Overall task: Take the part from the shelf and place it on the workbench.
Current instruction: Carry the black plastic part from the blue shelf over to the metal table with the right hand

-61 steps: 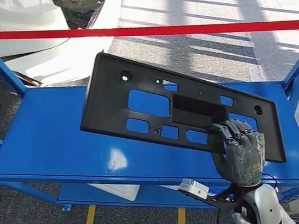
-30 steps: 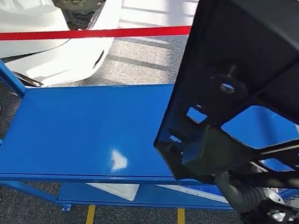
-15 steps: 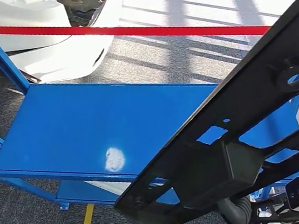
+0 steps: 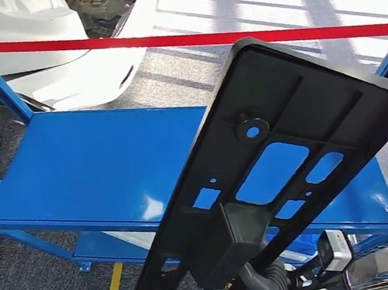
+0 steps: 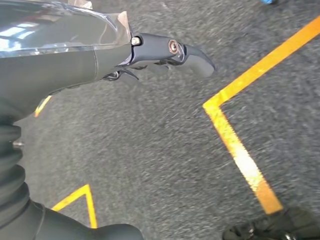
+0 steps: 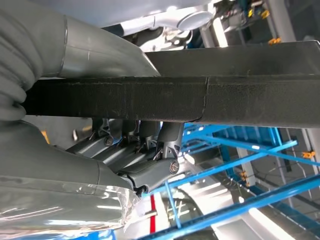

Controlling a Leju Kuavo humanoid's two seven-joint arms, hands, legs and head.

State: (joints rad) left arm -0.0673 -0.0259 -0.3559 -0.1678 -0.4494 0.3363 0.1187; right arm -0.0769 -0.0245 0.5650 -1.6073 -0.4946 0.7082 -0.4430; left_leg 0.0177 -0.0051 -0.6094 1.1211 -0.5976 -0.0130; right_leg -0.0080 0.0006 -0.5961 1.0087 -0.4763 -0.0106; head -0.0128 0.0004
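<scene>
panel (image 4: 291,168) now off the blue shelf (image 4: 88,172), swung from a shallower tilt two seconds ago to a steep tilt across the centre and right of the head frame. right hand (image 6: 124,150) grips its edge, thumb on one face, fingers (image 6: 151,170) curled under the other. left hand (image 5: 113,55) hangs over the floor, fingers stretched out, holding nothing. lift looks done; carrying remains. red barrier tape (image 4: 115,41) and a white car body (image 4: 65,69) lie upper left; shelf posts stand near the panel.

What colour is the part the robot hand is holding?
Black, seen best in the head view: the perforated plastic panel.
</scene>
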